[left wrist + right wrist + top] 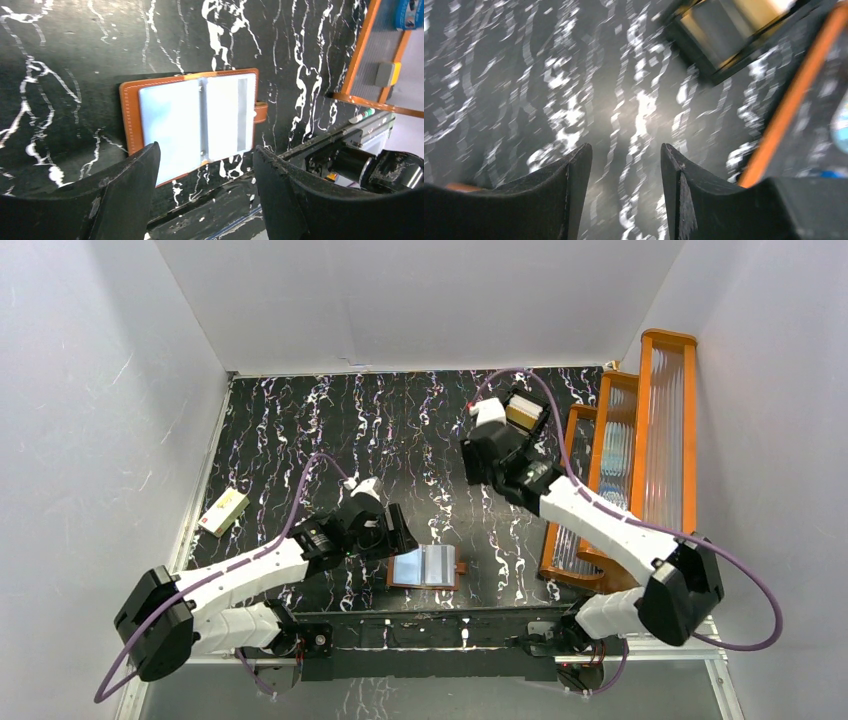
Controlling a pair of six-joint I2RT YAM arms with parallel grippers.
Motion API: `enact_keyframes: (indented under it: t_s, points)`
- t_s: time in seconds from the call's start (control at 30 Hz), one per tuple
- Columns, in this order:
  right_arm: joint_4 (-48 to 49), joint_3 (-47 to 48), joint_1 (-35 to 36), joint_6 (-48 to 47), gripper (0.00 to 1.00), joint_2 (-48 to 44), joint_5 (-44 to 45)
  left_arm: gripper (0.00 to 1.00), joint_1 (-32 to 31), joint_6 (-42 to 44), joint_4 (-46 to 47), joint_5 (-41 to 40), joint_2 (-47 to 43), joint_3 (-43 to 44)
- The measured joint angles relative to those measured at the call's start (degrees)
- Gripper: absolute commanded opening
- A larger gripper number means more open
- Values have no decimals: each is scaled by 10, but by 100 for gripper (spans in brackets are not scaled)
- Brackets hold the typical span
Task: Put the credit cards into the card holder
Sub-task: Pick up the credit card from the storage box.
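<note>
Brown leather wallet (195, 120) open just ahead of the left gripper (206, 170), spread and empty. Right gripper (626, 165) also spread, gripping nothing, cards (524, 412) in a tray (704, 65) beyond its tips. Probably fetching; next, pinch one thin card by edge.

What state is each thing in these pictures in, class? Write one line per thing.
Card holder, open, lying flat, pockets facing up.
Left gripper, open, empty, close to the card holder.
Right gripper, open, empty, over the table.
Cards, lying in the black tray.
Black tray, resting flat at the far side.
Cream box, lying flat near the left edge.
</note>
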Motion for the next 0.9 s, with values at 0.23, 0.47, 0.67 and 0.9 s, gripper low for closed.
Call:
enact_keyframes:
  t_s: [0.23, 0.47, 0.67, 0.9]
  points:
    - [64, 81, -118, -221, 65, 108, 31, 66, 42, 18, -37, 8, -35, -14]
    - [98, 204, -212, -368, 63, 278, 27, 66, 70, 34, -52, 36, -49, -25]
    - [106, 267, -267, -451, 62, 393, 1, 66, 70, 35, -50, 66, -51, -32]
    - [117, 297, -304, -525, 61, 449, -43, 66, 70, 41, -49, 82, -57, -32]
